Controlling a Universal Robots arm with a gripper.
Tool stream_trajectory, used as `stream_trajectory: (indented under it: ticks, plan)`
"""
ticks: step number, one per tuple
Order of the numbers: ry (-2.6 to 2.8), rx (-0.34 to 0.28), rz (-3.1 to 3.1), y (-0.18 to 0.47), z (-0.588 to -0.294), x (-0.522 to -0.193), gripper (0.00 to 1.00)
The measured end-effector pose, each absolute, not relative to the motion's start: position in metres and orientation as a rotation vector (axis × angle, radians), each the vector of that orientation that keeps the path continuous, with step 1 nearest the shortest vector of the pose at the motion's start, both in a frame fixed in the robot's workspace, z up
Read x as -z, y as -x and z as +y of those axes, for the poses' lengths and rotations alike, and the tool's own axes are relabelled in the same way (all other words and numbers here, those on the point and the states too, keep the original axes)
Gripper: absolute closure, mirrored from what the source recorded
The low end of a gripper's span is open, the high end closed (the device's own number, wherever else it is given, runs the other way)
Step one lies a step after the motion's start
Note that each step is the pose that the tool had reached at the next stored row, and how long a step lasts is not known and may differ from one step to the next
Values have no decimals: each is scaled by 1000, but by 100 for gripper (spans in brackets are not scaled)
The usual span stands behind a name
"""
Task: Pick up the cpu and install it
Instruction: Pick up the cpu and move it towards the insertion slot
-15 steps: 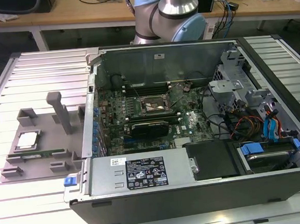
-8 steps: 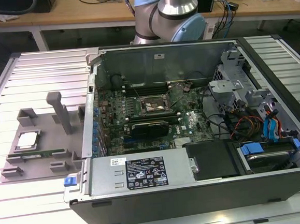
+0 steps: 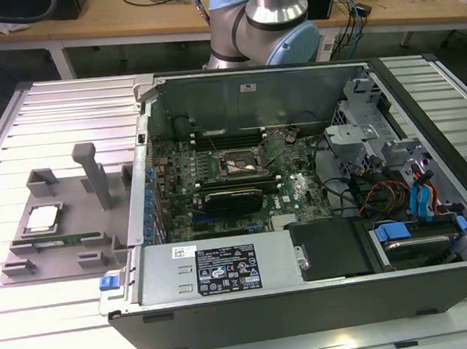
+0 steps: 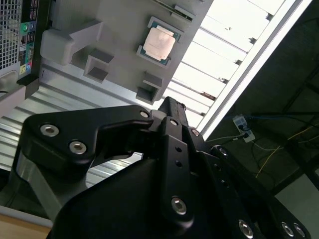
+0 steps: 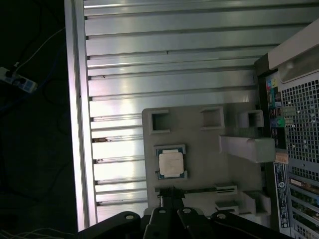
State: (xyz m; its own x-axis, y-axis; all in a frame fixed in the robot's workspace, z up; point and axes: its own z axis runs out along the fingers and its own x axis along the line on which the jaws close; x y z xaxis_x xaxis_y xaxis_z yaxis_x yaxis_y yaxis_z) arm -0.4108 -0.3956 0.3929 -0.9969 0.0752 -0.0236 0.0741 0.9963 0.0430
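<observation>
End effector [image 5: 171, 194] closed and empty. Just beyond its tips the cpu [image 5: 170, 163] sits in a pocket of the grey tray [image 5: 199, 164]; slatted surface [image 5: 164, 64] extends past the tray edge.

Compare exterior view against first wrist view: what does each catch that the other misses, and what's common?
Exterior view, not first wrist view: the inside of the open computer case, with the motherboard and its socket, plus the arm's joint behind the case.
First wrist view, not exterior view: the tool, the case's rear panel with vent grille and coloured ports, and a power strip on the dark floor.
Both: the cpu lying in the grey fixture on the slatted table, beside the case.
</observation>
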Motion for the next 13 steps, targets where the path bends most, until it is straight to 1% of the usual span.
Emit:
stream_trajectory:
  ticks: [3, 6, 7, 9, 10, 11, 13]
  plan:
    - [-116, -66, 3114, 411, -396, -393, 89]
    - [-117, -66, 3114, 411, -396, -393, 70]
    - [-117, -66, 3114, 411, -396, -393, 58]
    - [-117, -66, 3114, 411, -396, -393, 45]
    - [-117, -66, 3114, 411, -396, -393, 45]
    - [-117, -53, 3114, 411, -395, -393, 45]
    - [-114, 18, 3112, 411, -395, -393, 45]
